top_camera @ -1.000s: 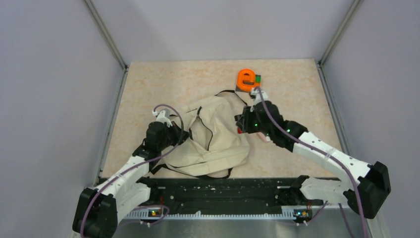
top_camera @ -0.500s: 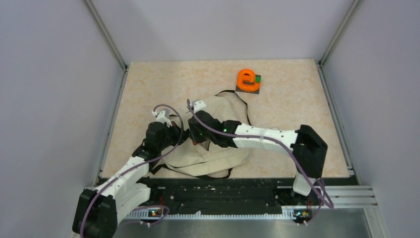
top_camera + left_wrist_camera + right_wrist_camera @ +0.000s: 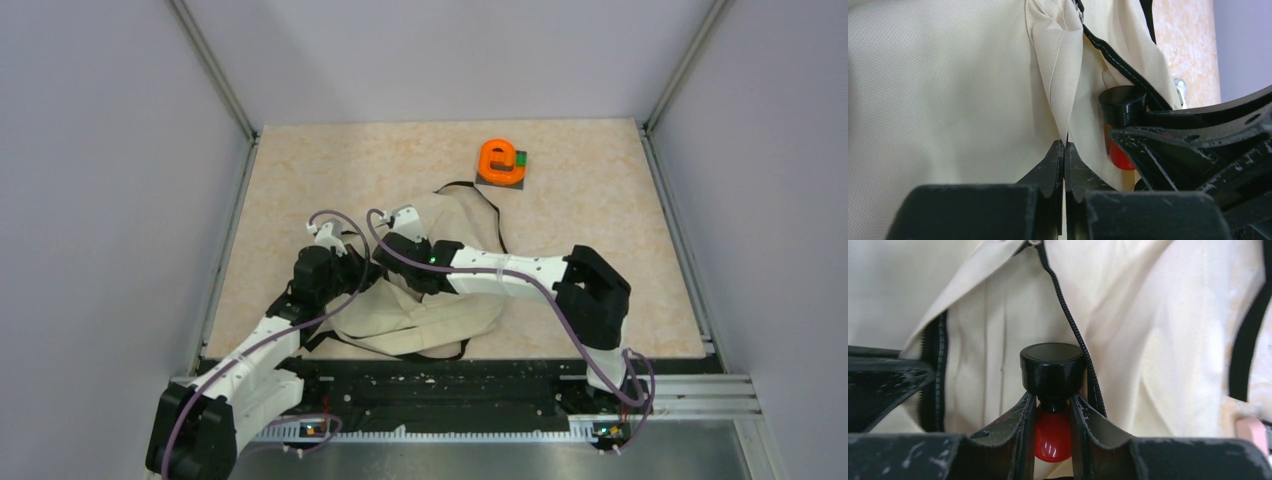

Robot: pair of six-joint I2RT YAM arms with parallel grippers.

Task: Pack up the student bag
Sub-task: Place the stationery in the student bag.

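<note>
My right gripper (image 3: 1052, 400) is showing scuffed matt black plastic, the bottle (image 3: 1052, 437) glossy red with a smooth black cap (image 3: 1053, 365), the student bag (image 3: 1158, 340) matt woven cloth.

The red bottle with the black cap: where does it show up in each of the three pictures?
Top external: hidden under the right hand, over the student bag.
Left wrist: red bottle right of centre.
Right wrist: bottom centre, between the fingers.
Both wrist views share the black zipper.
</note>
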